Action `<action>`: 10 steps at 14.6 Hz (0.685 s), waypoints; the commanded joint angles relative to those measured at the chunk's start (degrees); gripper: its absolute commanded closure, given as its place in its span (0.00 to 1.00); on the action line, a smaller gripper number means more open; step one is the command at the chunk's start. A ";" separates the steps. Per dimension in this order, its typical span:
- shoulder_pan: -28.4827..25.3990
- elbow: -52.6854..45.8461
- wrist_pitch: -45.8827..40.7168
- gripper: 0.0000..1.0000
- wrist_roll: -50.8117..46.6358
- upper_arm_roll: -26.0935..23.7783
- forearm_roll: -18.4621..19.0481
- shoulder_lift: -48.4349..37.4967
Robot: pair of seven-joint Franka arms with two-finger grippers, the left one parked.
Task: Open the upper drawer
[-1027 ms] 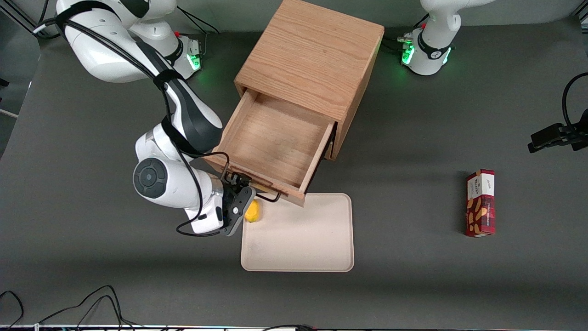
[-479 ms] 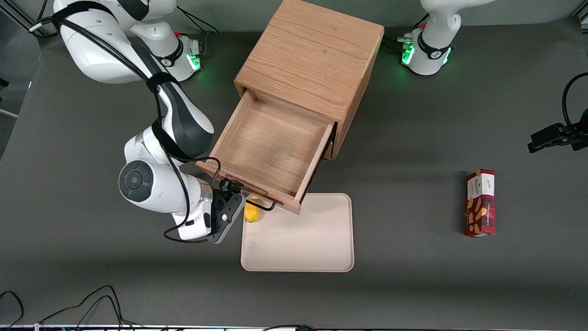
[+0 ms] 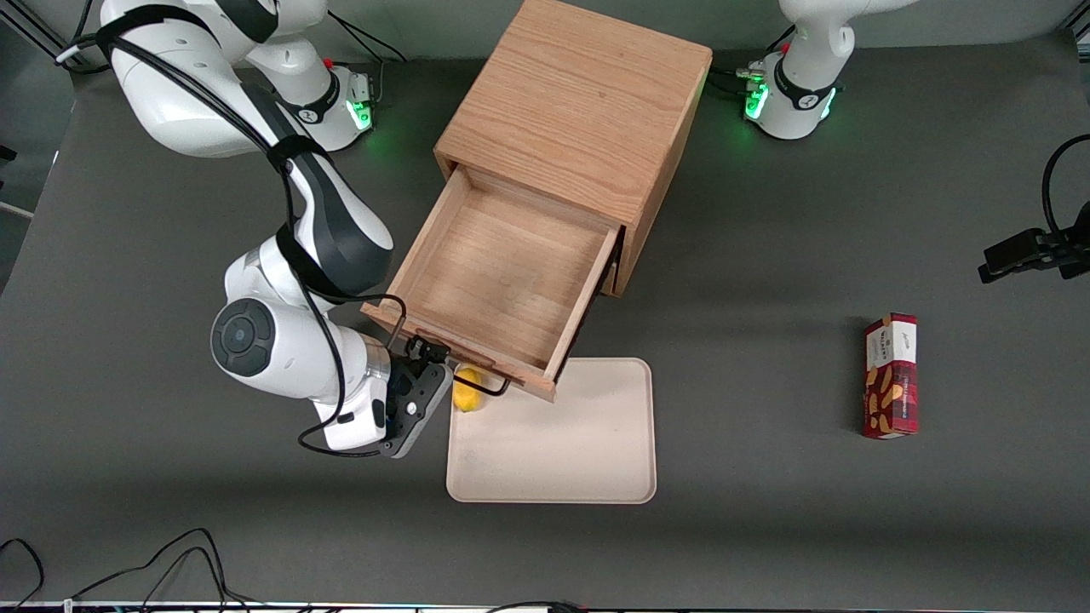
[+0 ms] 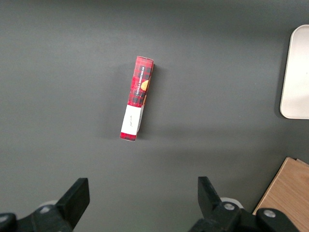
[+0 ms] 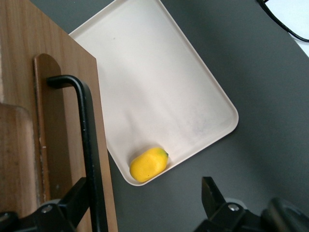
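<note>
We are looking at the upper drawer [image 3: 502, 285] standing pulled well out of the oak cabinet [image 3: 579, 106], its square tray lying open to the front camera with a bare wooden floor. The drawer is pointing out of the cabinet toward the front camera and slanting toward the working arm's end of the table, so its line of travel is running diagonally across the table, while its front board is lying crosswise to that line. The thin black wire handle [image 3: 456, 375] is running along that front board, and the board's nearer corner is overhanging the edge of the beige tray [image 3: 588, 460]. A small yellow fruit [image 3: 467, 393] is sitting in the tray's corner, just beside the handle. Our gripper [image 3: 423, 368] is hovering right at the handle's end toward the working arm's side; in the wrist view its fingers [image 5: 77, 203] are standing spread wide, one at the handle bar [image 5: 89, 145] and the other out over the dark table [image 3: 170, 511], and they are clamping nothing. A red snack box [image 3: 891, 375] is lying flat toward the parked arm's end of the table, well apart from the cabinet.
</note>
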State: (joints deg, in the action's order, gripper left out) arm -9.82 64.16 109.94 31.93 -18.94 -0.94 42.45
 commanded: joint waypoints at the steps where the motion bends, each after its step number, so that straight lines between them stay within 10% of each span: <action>1: -0.20 -5.01 0.97 0.00 -0.20 0.48 1.11 2.38; 10: 0.94 -6.15 -3.49 0.00 -0.99 1.63 1.02 -1.66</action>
State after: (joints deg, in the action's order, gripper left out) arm -8.52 58.97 108.92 31.81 -17.40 -0.93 42.27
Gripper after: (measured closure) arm 0.000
